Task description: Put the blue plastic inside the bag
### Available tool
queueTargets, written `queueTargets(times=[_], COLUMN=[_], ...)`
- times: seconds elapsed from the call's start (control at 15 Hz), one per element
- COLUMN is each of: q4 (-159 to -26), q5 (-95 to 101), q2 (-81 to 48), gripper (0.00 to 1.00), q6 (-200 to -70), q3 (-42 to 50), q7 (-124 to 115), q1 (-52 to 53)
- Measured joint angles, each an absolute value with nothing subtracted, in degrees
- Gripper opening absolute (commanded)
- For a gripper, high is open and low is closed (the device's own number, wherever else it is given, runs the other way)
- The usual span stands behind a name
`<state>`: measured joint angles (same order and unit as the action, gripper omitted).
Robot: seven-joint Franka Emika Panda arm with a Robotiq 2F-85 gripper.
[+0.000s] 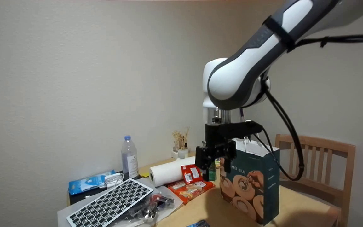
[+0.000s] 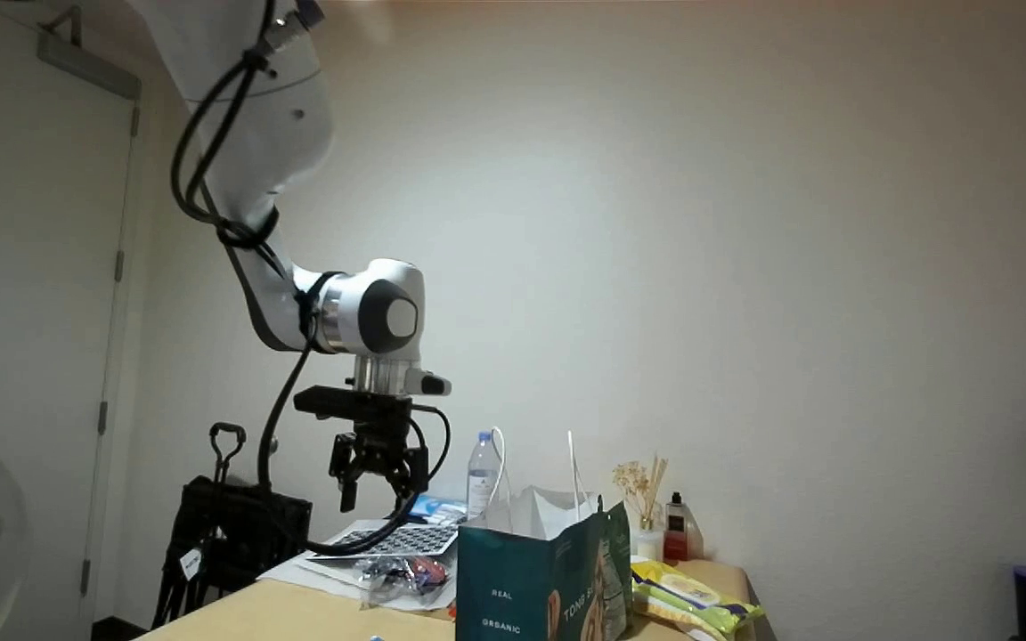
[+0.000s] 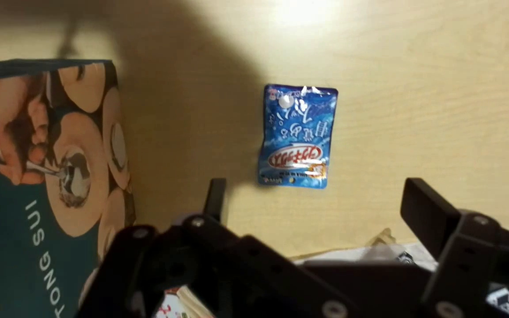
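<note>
Blue plastic packet lies flat on the table, off the printed front of the bag, not touching it. Gripper spread wide, empty, raised on that same side of the bag. Possible failures: closing too high would likely skim over the thin packet; drifting bagward could tip the bag.

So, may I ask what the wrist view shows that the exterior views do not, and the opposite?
Only the wrist view shows the whole blue packet, printed face up.
Seen in both exterior views but not the wrist view: the robot arm, the bottle and the dried flowers.
All three views share the green bag and the open jaws.
</note>
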<state>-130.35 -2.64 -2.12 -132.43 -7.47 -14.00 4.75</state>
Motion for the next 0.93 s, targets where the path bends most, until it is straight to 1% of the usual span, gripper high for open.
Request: queueTargets(times=[0.2,0.33,0.73,0.93], q4=[-124.1,-121.2,-120.1,-118.2], q5=[-1.6,-1.6,-1.7,-0.1], q2=[-10.7,-13.6,-14.3,-17.4], gripper=[1.0,1.0,1.0,1.0], q6=[-126.5,-124.1,-123.5,-123.7], q3=[-6.6,-6.4,-6.4,-5.3], q7=[-13.8,-13.6,-13.6,-15.3], q1=[4.8,4.9,5.0,6.1])
